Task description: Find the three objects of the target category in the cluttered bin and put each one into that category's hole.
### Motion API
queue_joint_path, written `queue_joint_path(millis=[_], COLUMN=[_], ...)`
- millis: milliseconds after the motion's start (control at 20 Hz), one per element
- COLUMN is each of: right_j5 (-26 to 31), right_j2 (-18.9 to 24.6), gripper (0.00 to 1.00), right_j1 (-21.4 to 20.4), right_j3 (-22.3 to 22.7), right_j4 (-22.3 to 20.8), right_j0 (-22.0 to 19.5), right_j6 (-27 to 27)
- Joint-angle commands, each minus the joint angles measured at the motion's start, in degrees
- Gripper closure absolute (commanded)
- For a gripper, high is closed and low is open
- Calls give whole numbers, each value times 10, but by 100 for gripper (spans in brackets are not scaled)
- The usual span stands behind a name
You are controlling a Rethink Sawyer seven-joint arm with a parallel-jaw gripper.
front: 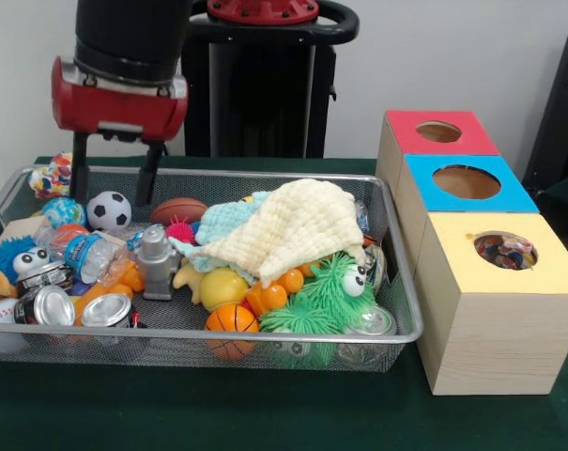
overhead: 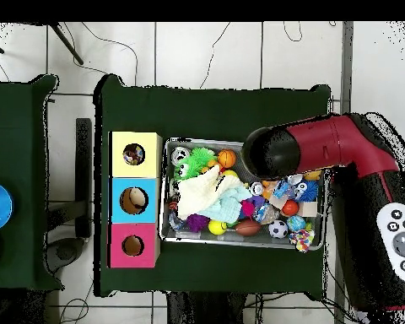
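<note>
Green cloth covers the counter [front: 265,413] in front, and on it stands the cluttered bin [front: 208,335], its wire rim closest to the camera. Just inside that rim lie an orange mini basketball [front: 232,324] and tin cans [front: 105,310]; deeper in, a pale-yellow waffle cloth [front: 293,225] drapes over the middle of the bin. Beside the bin, the yellow-topped box shows its hole [front: 505,251] with spotted fabric already visible inside (so some of the sorting looks done). One spotted cloth piece [front: 51,176] sits at the bin's far corner, the end away from the boxes, partly on the rim. It should be light, soft and floppy; a pinch on a bunched fold near its middle seems best, since a loose edge could slip free. The gripper [front: 115,174] hangs over the near side of that same end of the bin, its two dark fingers [front: 151,174] spread apart and holding nothing, the spotted piece well behind it at the bin's far corner.
</note>
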Motion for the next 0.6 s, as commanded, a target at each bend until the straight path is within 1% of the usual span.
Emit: queue_joint_path(millis=[50, 150, 250, 400, 500, 600], right_j5=[92, 109, 103, 78, 62, 57], right_j2=[-41, -45, -47, -46, -39, -31], gripper=[0, 0, 0, 0, 0, 0], right_j1=[83, 92, 92, 69, 59, 59], right_j3=[-29, -46, -50, -28, -17, -17], right_j4=[-11, -17, -24, -25, -16, -8], right_j0=[2, 10, 13, 2, -6, -10], right_j6=[-172, -183, -182, -180, -180, -184])
